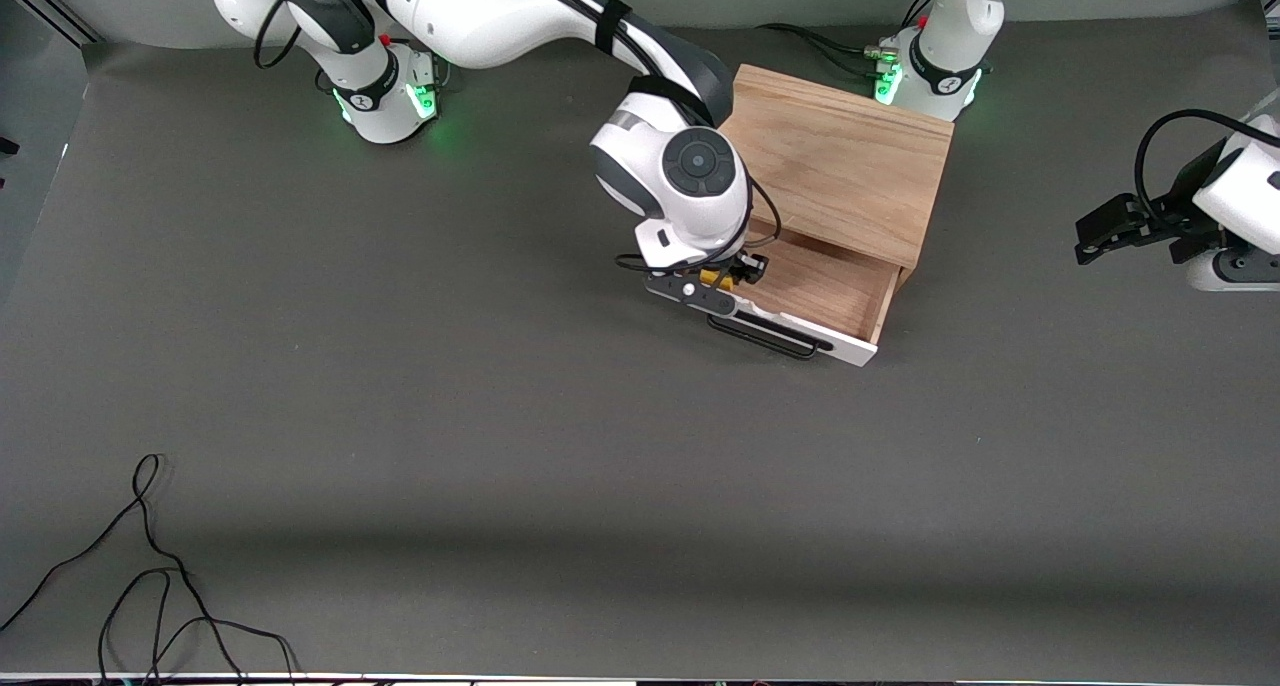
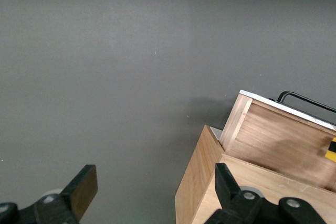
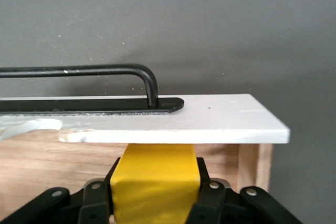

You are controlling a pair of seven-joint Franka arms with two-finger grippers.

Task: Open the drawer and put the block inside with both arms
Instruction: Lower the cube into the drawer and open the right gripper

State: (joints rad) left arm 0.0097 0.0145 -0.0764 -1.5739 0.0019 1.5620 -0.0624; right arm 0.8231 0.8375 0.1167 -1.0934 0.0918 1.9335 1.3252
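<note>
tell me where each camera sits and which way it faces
Front view: high across the table, facing both arms; right gripper holds the block over the open drawer, left gripper waits at the table's end.
Left wrist view: on the left wrist, looking past its open fingers at the drawer.
Right wrist view: on the right wrist, looking over the block at the handle.
All three share the drawer.

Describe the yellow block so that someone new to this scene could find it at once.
Start at the light oak cabinet by the left arm's base; its white-fronted drawer is pulled open. Over the drawer's end toward the right arm, the right gripper is shut on the block, just inside the white front. It is the only bright yellow thing among wood, white and black.
</note>
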